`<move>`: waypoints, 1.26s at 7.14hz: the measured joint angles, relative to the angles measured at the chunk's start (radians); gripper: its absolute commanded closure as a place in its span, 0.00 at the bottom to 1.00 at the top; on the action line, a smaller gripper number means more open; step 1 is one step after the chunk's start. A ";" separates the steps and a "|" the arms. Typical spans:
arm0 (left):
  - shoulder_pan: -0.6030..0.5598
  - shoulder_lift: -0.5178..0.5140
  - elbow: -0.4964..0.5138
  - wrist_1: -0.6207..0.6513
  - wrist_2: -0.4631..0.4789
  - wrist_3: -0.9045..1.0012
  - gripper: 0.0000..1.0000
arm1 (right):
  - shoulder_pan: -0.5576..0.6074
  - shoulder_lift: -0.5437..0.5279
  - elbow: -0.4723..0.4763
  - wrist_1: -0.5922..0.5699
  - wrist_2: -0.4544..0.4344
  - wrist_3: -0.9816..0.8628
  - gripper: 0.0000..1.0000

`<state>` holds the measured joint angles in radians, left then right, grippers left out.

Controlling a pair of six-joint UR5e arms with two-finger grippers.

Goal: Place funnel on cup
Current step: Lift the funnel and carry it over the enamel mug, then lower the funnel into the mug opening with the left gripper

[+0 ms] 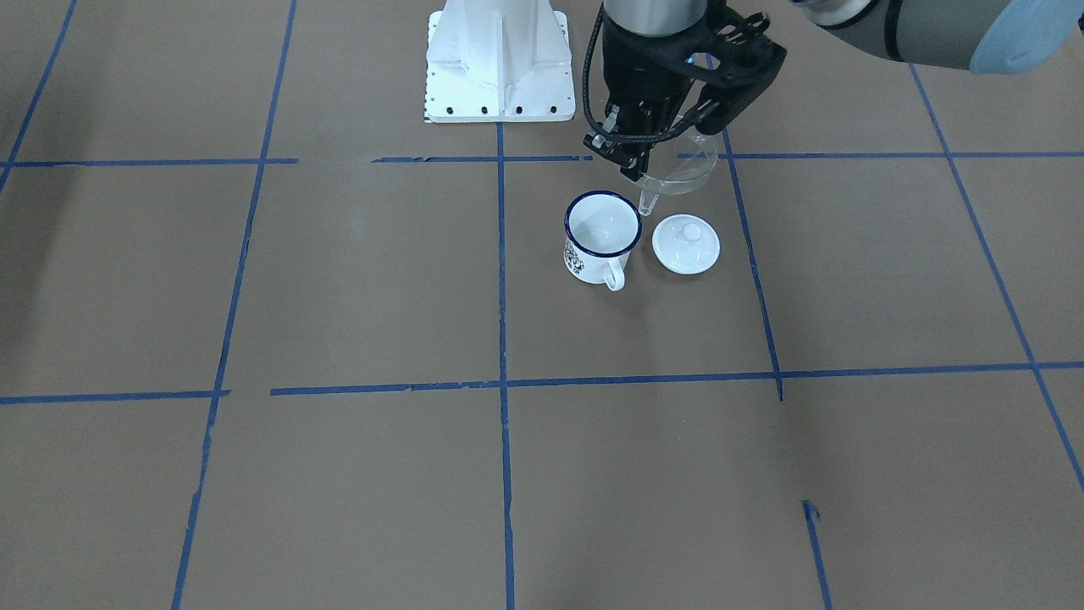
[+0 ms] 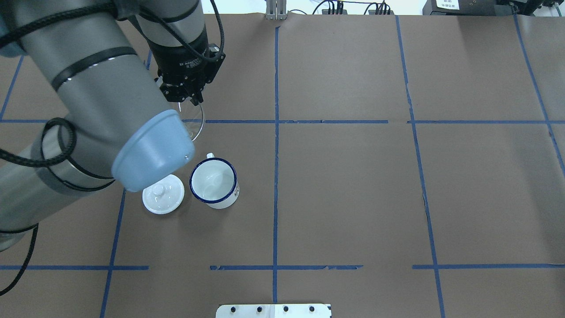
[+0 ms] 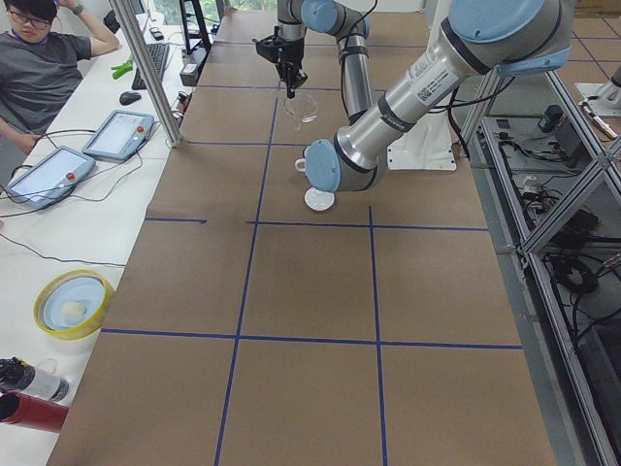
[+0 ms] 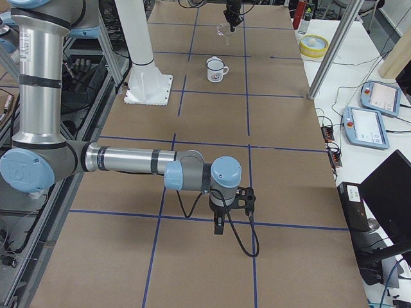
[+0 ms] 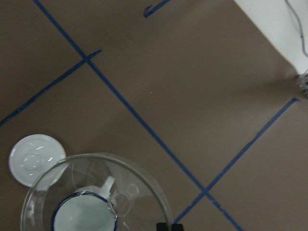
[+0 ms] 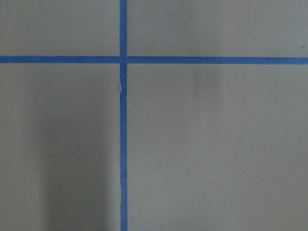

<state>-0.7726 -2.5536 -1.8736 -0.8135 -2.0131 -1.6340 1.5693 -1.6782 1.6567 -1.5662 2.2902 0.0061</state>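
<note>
My left gripper [image 1: 637,166] is shut on the rim of the clear funnel [image 1: 683,169] and holds it in the air, stem down, well above the table. The white mug with a dark blue rim [image 1: 601,233] stands upright on the table below, and its handle points away from the robot. In the left wrist view the mug [image 5: 84,217] shows through the funnel's bowl [image 5: 139,180]. In the overhead view the funnel [image 2: 197,125] hangs from the left gripper [image 2: 190,100] beyond the mug [image 2: 214,181]. My right gripper [image 4: 219,226] hovers low over bare table, far from both. It is open.
A round white knobbed lid [image 1: 686,244] lies flat on the table right beside the mug, also in the overhead view [image 2: 163,193]. The white robot pedestal [image 1: 500,63] stands behind. Blue tape lines cross the brown table. An operator [image 3: 39,68] sits at a side bench.
</note>
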 measured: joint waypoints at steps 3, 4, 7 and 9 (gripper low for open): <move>0.110 0.073 0.071 -0.139 -0.024 0.051 1.00 | 0.000 0.000 0.000 0.000 0.000 0.000 0.00; 0.136 0.109 0.087 -0.193 -0.023 0.049 1.00 | 0.000 0.000 0.000 0.000 0.000 0.000 0.00; 0.159 0.127 0.183 -0.324 -0.021 0.048 1.00 | 0.000 0.000 0.000 0.000 0.000 0.000 0.00; 0.160 0.128 0.223 -0.363 -0.020 0.054 1.00 | 0.000 0.000 0.000 0.000 0.000 0.000 0.00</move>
<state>-0.6122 -2.4254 -1.6504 -1.1762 -2.0328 -1.5804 1.5693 -1.6782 1.6567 -1.5662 2.2902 0.0062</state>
